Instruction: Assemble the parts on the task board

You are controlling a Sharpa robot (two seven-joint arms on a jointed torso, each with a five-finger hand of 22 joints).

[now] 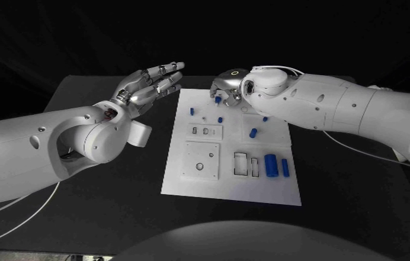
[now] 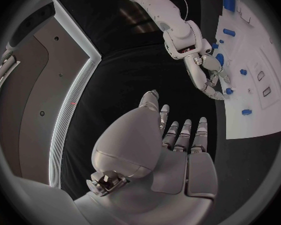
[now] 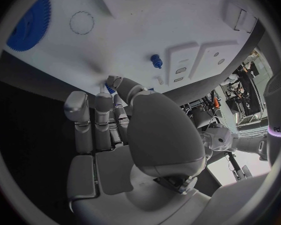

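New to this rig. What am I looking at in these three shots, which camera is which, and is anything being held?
It is a robot with two white arms, each ending in a silver many-fingered hand, at a black table. The square picture comes from a camera on the robot's head, looking down. The two round ones come from fisheye cameras at the wrists, each behind its own hand.

In the middle lies the task board, a white plate with recesses and small blue parts, among them two blue cylinders lying near one edge.

The left hand is off the board, fingers spread, holding nothing. The right hand is at the board's far edge, fingers curled down around a small blue part; whether it actually grips it, I cannot tell.
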